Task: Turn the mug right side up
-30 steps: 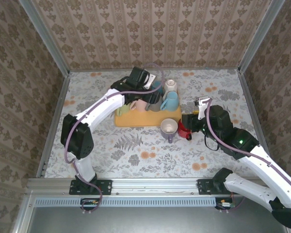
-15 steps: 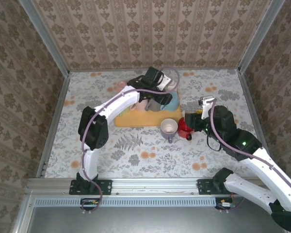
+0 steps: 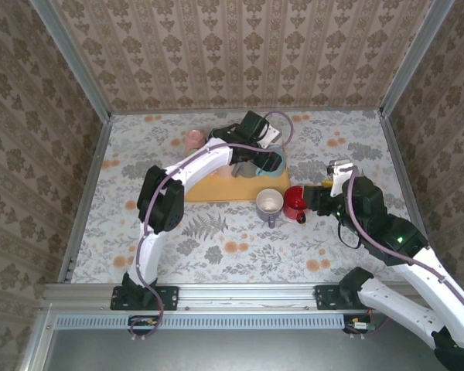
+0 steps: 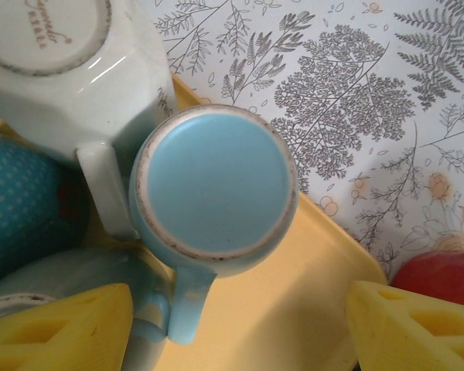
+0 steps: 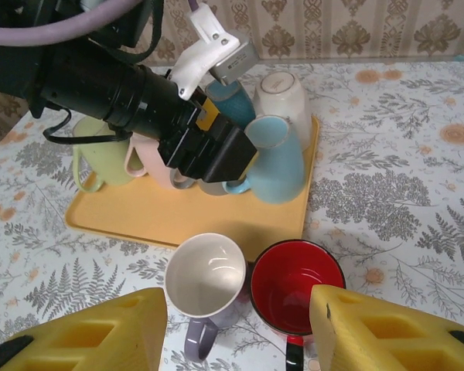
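Left of centre in the top view, a small pink cup (image 3: 193,139) is sitting at the back left corner of the yellow tray (image 3: 213,190); whether it is upright cannot be told. On the tray's left part, a green mug (image 5: 108,151) and a pink mug (image 5: 148,161) are standing side by side. The left gripper (image 4: 238,328) is hanging over the tray's right part with its yellow fingertips (image 4: 62,328) spread wide and pinching nothing. Between and beyond those fingertips, the light blue mug (image 4: 213,182) is standing upside down on the tray near its right edge, base facing up and handle pointing toward the gripper. A white mug (image 4: 62,54), also base up, is sitting just beside it, and a teal dotted mug (image 4: 19,193) is lying to its left. In front of the tray, a lavender mug (image 5: 207,277) and a red mug (image 5: 296,284) are standing upright on the table, touching or nearly so. The right gripper (image 5: 238,334) is hovering near these two with its pads (image 5: 387,332) held apart, gripping nothing.
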Action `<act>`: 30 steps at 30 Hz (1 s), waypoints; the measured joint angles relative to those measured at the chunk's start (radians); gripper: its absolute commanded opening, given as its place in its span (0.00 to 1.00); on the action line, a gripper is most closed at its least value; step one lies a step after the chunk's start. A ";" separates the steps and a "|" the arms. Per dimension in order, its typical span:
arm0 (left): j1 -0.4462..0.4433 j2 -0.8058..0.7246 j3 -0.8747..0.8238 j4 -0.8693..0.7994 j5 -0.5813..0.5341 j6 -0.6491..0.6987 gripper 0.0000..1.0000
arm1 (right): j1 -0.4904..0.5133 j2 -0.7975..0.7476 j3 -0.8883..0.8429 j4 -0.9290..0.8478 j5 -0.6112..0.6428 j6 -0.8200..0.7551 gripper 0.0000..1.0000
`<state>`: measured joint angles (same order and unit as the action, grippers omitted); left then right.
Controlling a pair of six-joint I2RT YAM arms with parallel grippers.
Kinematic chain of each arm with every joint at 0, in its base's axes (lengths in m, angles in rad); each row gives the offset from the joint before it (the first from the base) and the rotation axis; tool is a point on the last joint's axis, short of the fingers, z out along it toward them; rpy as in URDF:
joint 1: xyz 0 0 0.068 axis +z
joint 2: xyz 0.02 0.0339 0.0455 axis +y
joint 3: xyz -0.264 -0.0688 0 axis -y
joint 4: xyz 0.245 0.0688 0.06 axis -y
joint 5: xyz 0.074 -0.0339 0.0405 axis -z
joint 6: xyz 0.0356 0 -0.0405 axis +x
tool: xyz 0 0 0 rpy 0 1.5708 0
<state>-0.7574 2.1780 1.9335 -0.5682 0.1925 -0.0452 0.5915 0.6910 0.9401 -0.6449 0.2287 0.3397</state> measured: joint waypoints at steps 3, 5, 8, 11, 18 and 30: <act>-0.003 0.006 0.007 -0.001 0.009 -0.007 0.74 | -0.001 0.001 -0.006 -0.003 0.000 0.000 0.53; -0.008 0.019 0.024 -0.002 0.011 -0.008 0.74 | -0.005 0.001 -0.009 -0.003 0.000 0.000 0.53; -0.012 0.034 0.036 -0.003 0.008 -0.007 0.74 | -0.009 0.001 -0.018 -0.003 0.000 0.000 0.53; -0.023 0.035 0.039 -0.011 -0.019 -0.007 0.75 | -0.013 0.001 -0.025 -0.004 0.000 0.000 0.53; -0.058 0.035 0.054 -0.039 -0.103 -0.019 0.76 | -0.019 0.002 -0.034 -0.003 0.000 0.001 0.53; -0.056 0.053 0.051 -0.028 -0.084 -0.075 0.76 | -0.021 0.015 -0.034 -0.003 -0.001 0.004 0.53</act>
<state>-0.8139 2.2311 1.9842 -0.5964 0.1081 -0.1204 0.5709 0.7063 0.9058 -0.6483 0.2279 0.3439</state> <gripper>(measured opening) 0.759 0.527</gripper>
